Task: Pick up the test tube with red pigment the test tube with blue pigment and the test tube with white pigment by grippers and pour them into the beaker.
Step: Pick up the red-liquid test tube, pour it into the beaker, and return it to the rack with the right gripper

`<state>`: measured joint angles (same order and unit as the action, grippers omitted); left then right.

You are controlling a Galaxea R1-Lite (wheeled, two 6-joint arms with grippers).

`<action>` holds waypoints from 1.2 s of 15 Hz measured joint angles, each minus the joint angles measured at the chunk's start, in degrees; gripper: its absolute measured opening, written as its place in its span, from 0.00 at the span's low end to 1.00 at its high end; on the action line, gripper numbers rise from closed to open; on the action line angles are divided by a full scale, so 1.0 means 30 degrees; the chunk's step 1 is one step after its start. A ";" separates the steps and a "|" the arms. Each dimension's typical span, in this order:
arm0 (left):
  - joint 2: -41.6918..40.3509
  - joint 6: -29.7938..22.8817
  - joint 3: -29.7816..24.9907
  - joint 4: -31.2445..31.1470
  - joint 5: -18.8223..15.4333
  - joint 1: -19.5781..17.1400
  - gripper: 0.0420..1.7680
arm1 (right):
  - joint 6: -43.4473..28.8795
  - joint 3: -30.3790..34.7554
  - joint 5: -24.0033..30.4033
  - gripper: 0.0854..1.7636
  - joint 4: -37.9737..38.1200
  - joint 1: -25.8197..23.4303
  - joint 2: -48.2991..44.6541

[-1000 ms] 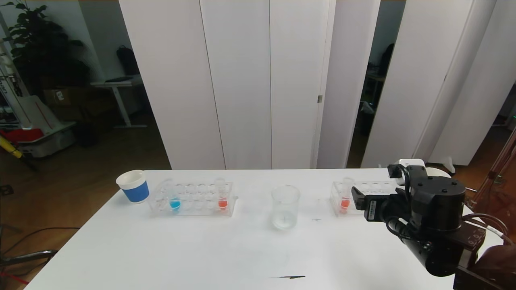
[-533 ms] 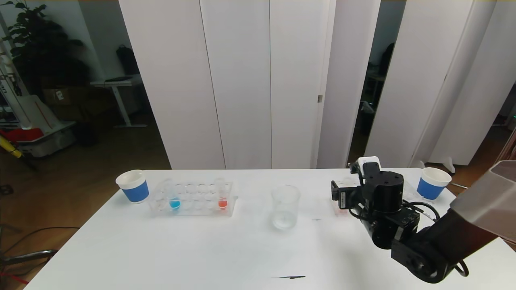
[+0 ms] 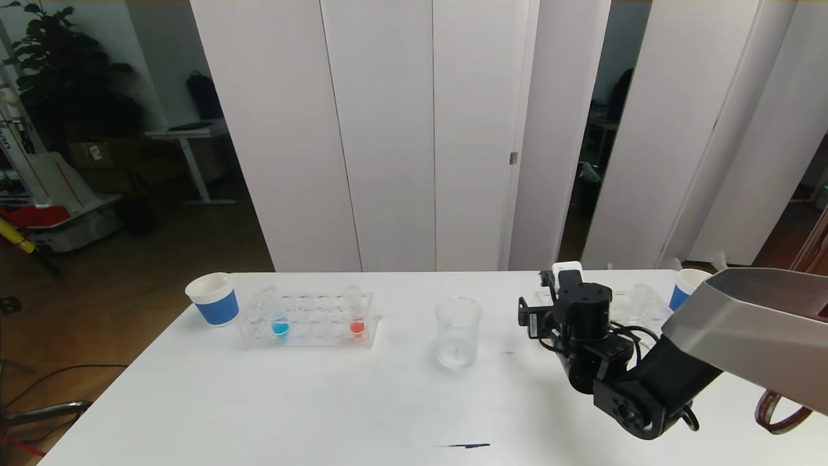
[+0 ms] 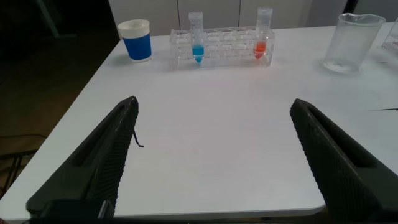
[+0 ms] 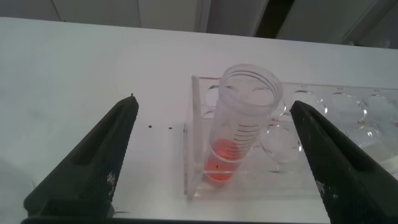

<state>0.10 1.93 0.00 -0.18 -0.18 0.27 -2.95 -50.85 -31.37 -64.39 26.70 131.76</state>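
The right pincer [image 5: 211, 158], jaws spread wide and empty, hangs just above the upright test tube with red pigment [image 5: 239, 127] in the right-hand rack [image 5: 286, 149], its long axis vertical, off-centre between the fingers, close to the right-hand one.

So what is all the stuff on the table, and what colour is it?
Table: one, white, holds everything.
Beaker: one, clear glass, mid-table.
Left rack: one, clear plastic, left of the beaker.
Test tube with blue pigment: one, standing in the left rack's left end.
Test tube with red pigment: one, standing in the left rack's right end.
Right rack: one, clear plastic, right of the beaker.
Second red test tube: one, standing at the right rack's end.
Paper cups: two, white with blue sleeves, one at the far left, one at the far right.
Left gripper: black, open, above the table's near edge.
Right gripper: black, open, around the second red test tube.
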 joint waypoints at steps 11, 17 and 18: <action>0.0000 0.0000 0.0000 0.0000 0.0000 0.0000 0.99 | -0.0053 -0.0467 0.0077 0.29 0.0085 -0.0634 0.0272; 0.0000 -0.0008 0.0000 0.0000 0.0000 0.0000 0.99 | -0.0134 -0.0508 0.0167 0.29 0.0102 -0.0963 0.0256; 0.0000 0.0000 0.0000 0.0000 0.0008 0.0000 0.99 | -0.0134 -0.0532 0.0187 0.29 0.0122 -0.0983 0.0228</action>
<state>0.10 1.93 0.00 -0.18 -0.16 0.27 -3.35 -52.44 -30.81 -64.02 23.75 132.44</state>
